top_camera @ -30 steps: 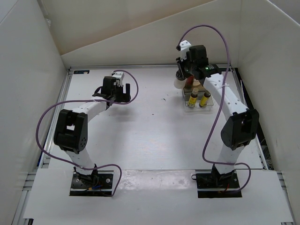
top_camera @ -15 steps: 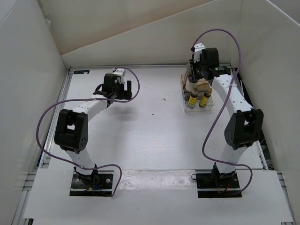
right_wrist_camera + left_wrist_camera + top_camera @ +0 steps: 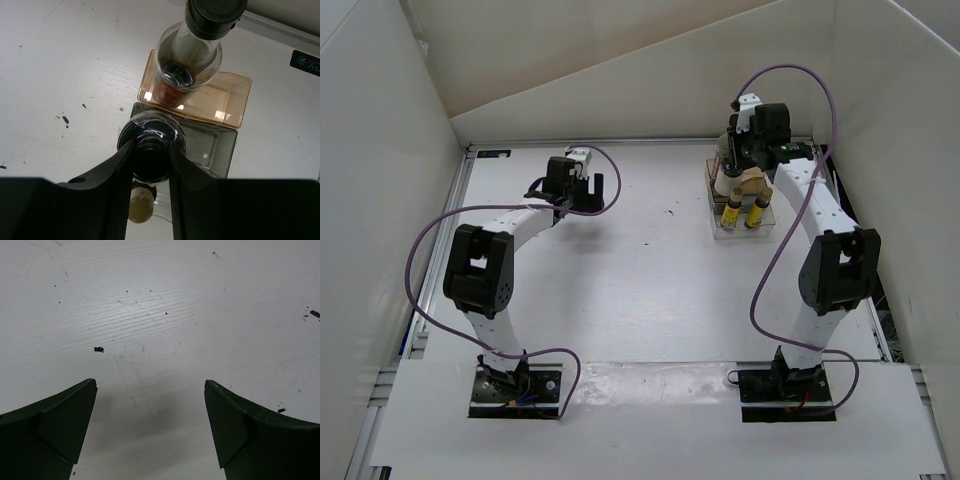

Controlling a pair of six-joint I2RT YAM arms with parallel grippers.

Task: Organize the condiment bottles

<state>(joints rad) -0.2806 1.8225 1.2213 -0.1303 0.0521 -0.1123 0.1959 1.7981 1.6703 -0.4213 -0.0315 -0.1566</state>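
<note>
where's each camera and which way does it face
top external: above and behind the bases, looking down on the table; left arm and right arm show whole.
left wrist: left arm, facing down at bare table; left fingers stand apart.
right wrist: right arm, facing down; right fingers clamp the squat jar at the rack, tall bottle beyond.
shared: top external and right wrist both show the rack.

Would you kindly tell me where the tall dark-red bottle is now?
In the right wrist view, the tall bottle stands in the tan tray, just beyond the jar gripped by the right gripper, at the table's far right.
</note>
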